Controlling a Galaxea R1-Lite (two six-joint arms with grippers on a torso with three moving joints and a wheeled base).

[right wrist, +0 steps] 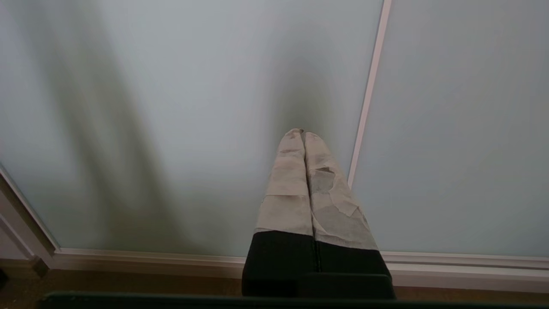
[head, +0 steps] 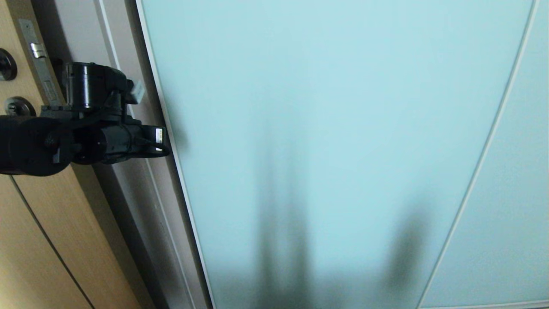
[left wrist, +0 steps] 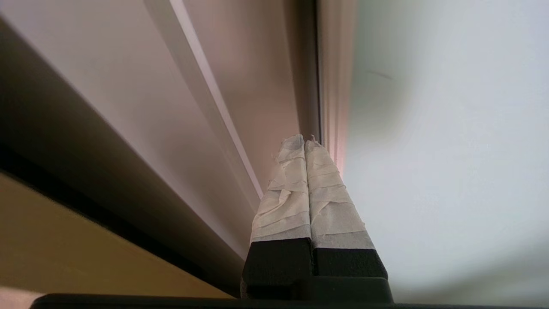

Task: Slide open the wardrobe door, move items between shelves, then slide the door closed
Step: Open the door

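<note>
Sliding wardrobe door [head: 334,128] edge beside closed left pincer [left wrist: 305,143].

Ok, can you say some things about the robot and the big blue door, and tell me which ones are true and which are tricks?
1. The left gripper is pinched shut, its tips at the edge of the sliding wardrobe door. True.
2. The sliding wardrobe door is wide open and shelves show inside. False: frosted glass fills the head view and no shelves show.
3. The right gripper is shut and holds nothing. True.
4. The left gripper is gripping a round knob on the wooden door. False: the knobs are off to the side and the gripper holds nothing.
5. White tape is wrapped around the fingers of the left gripper. True.
</note>
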